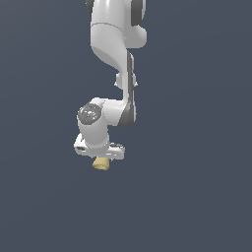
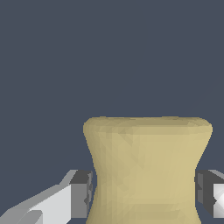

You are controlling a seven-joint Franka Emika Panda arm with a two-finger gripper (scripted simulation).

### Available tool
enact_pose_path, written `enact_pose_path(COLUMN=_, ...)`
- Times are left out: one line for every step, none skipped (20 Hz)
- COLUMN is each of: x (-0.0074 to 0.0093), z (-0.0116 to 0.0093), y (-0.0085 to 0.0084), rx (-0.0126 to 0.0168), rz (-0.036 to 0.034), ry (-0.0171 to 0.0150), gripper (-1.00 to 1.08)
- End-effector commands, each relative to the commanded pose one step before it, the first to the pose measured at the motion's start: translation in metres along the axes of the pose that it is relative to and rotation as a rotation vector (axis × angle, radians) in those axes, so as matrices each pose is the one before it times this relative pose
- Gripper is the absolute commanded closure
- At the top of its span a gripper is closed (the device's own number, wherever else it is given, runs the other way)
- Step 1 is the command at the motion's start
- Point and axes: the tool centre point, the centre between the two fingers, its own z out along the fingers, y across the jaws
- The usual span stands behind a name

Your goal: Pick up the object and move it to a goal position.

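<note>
The object (image 1: 101, 164) is a small pale tan-yellow spool with a pinched waist and flared ends. In the exterior view it sits directly under the white hand of my arm, partly covered by it. My gripper (image 1: 103, 161) is down over it. In the wrist view the spool (image 2: 146, 168) fills the lower middle, and a dark finger pad (image 2: 82, 192) presses one side of its waist while the other pad (image 2: 202, 188) presses the opposite side. The gripper is shut on the spool.
The white arm (image 1: 118, 44) comes down from the top of the exterior view. The ground (image 1: 197, 197) is a plain dark blue-grey surface with nothing else on it in view.
</note>
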Motion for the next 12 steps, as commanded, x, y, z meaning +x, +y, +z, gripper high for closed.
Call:
enact_pose_path(x=0.00696, z=-0.00992, y=0.00058, rx=-0.00632, rz=0.02785, ry=0.01715, gripper=1.08)
enact_pose_path(x=0.00329, z=-0.00461, y=0.00035, rx=-0.00322, rz=0.01390, ry=0.00796, gripper=1.08)
enact_pose_path(x=0.00356, z=-0.00499, y=0.00038, rx=-0.00349, rz=0.01505, ry=0.00862, gripper=1.08)
enact_pose_path(x=0.00382, z=-0.00537, y=0.00042, rx=-0.00376, rz=0.01617, ry=0.00926, gripper=1.08)
enact_pose_path(x=0.00408, z=-0.00573, y=0.00045, rx=-0.00403, rz=0.01727, ry=0.00989, gripper=1.08)
enact_pose_path(x=0.00434, z=-0.00610, y=0.00049, rx=-0.00430, rz=0.01837, ry=0.01052, gripper=1.08)
enact_pose_path(x=0.00459, z=-0.00645, y=0.00052, rx=-0.00456, rz=0.01944, ry=0.01113, gripper=1.08)
enact_pose_path(x=0.00483, z=-0.00680, y=0.00057, rx=-0.00483, rz=0.02050, ry=0.01173, gripper=1.08)
enact_pose_path(x=0.00507, z=-0.00714, y=0.00061, rx=-0.00510, rz=0.02154, ry=0.01232, gripper=1.08)
enact_pose_path(x=0.00530, z=-0.00747, y=0.00064, rx=-0.00536, rz=0.02252, ry=0.01288, gripper=1.08)
enact_pose_path(x=0.00536, z=-0.00755, y=0.00066, rx=-0.00544, rz=0.02278, ry=0.01302, gripper=1.08)
enact_pose_path(x=0.00533, z=-0.00750, y=0.00066, rx=-0.00543, rz=0.02265, ry=0.01295, gripper=1.08)
